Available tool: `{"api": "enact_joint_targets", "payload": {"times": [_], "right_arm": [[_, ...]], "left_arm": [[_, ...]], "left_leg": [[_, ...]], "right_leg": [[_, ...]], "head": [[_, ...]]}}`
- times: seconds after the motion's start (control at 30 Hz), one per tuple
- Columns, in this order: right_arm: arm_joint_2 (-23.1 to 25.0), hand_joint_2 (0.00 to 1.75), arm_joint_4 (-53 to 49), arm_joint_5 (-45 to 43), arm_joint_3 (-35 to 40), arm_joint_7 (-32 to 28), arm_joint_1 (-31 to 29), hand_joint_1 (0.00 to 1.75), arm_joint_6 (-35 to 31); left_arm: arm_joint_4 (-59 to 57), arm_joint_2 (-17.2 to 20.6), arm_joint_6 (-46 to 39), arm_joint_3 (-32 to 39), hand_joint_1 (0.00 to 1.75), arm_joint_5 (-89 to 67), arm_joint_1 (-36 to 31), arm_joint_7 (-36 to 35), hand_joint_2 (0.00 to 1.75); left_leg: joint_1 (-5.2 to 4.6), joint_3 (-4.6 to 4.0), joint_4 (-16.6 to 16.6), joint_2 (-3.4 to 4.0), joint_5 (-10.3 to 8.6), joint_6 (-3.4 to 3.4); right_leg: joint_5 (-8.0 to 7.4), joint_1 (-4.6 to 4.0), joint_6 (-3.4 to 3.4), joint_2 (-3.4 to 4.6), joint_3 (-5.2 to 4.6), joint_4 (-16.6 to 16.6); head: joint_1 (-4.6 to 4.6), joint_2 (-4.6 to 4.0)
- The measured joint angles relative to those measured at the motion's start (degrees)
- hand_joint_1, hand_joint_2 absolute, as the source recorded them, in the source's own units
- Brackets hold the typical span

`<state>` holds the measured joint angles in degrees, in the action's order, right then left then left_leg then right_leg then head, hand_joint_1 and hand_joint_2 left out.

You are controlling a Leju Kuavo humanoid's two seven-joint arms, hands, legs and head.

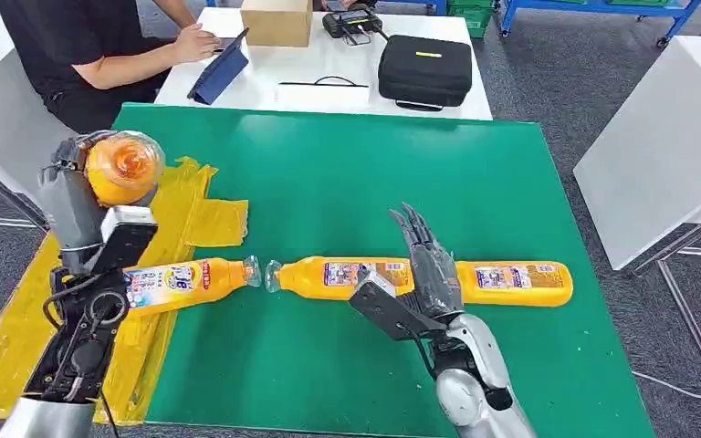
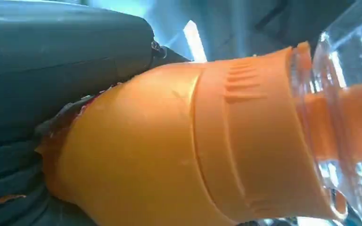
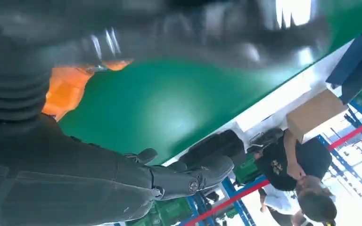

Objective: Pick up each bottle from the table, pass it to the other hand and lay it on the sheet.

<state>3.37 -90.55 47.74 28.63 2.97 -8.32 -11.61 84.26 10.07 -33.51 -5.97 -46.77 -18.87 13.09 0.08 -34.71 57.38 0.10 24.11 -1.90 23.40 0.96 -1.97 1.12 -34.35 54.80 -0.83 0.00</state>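
Bottles of orange drink lie across our green-topped table [image 1: 475, 182]. Our left robot hand [image 1: 73, 196] grips one clear plastic bottle of orange drink [image 1: 124, 167], raised above the crumpled yellow plastic sheet [image 1: 196, 219] at the table's left edge; in the left wrist view its orange body [image 2: 169, 150] lies pressed against our grey fingers [image 2: 61, 70]. A second labelled orange bottle [image 1: 187, 281] lies on its side, its body on the sheet and its clear neck pointing right onto the green. Neck to neck with it, just apart, lies a third orange bottle [image 1: 329, 276], and a fourth [image 1: 520, 282] lies end to end beyond it. Our right robot hand [image 1: 429, 265] reaches over these two where they meet, fingers stretched out and holding nothing; it does not touch them.

Past the far edge stands a white table [image 1: 329, 68] carrying a black zipped case [image 1: 424, 68], a cardboard box [image 1: 277, 20] and a blue tablet [image 1: 219, 71], where a person in black [image 1: 82, 46] sits. Another white table [image 1: 666, 146] stands off the right edge. Bare green stretches between the bottles and the far edge.
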Motion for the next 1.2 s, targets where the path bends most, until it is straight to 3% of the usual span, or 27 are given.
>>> {"api": "enact_joint_targets", "payload": {"times": [0.33, 0.53, 0.77, 0.8, 0.83, 1.2], "right_arm": [[-0.2, 0.00, 0.0, -1.1, 0.4, -0.3, 0.6, 0.00, 1.8], [-0.2, 0.00, 0.1, -1.8, 1.1, -0.6, 0.6, 0.00, 2.5], [-0.1, 0.00, 0.2, -1.9, 1.2, -0.3, 0.3, 0.00, 2.9], [-0.1, 0.00, 0.2, -1.9, 1.2, -0.3, 0.3, 0.00, 3.0], [-0.1, 0.00, 0.2, -1.9, 1.2, -0.3, 0.4, 0.00, 3.3], [0.0, 0.00, 0.3, 0.1, 1.7, 1.4, 0.4, 0.00, 6.1]], "left_arm": [[-18.4, 2.4, 5.9, -8.3, 1.75, -25.7, -4.8, -9.9, 1.75], [-36.8, 1.3, 4.1, -13.9, 1.75, -30.0, -7.3, -11.6, 1.75], [-46.0, -0.6, 5.4, -15.8, 1.75, -30.8, -10.5, -12.5, 1.75], [-46.8, -0.7, 5.8, -15.8, 0.00, -30.9, -10.8, -12.6, 1.75], [-47.4, -0.9, 5.9, -15.8, 0.00, -30.9, -11.2, -12.7, 0.00], [-50.1, -1.6, -2.9, -13.9, 0.00, -33.0, -11.4, -17.6, 0.00]], "left_leg": [[-0.02, 0.01, 0.0, 0.01, -0.02, -0.01], [-0.01, -0.01, 0.0, 0.00, -0.02, -0.01], [-0.02, 0.01, 0.0, -0.15, -0.02, -0.02], [-0.02, 0.04, 0.0, -0.15, -0.02, -0.02], [-0.02, 0.05, 0.0, -0.15, -0.02, -0.02], [0.00, 0.07, 0.0, -0.14, -0.17, 0.15]], "right_leg": [[-0.01, 0.01, 0.00, -0.03, 0.02, 0.0], [-0.01, 0.00, 0.00, -0.03, 0.00, 0.0], [-0.01, 0.02, 0.00, -0.14, 0.10, 0.0], [-0.01, 0.02, 0.00, -0.15, 0.12, 0.0], [-0.01, 0.02, 0.00, -0.15, 0.13, 0.0], [-0.04, 0.00, -0.01, -0.14, 0.09, 0.1]], "head": [[0.00, 0.00], [0.00, 0.00], [0.00, 0.00], [0.00, 0.00], [0.00, 0.00], [0.00, 0.00]]}}
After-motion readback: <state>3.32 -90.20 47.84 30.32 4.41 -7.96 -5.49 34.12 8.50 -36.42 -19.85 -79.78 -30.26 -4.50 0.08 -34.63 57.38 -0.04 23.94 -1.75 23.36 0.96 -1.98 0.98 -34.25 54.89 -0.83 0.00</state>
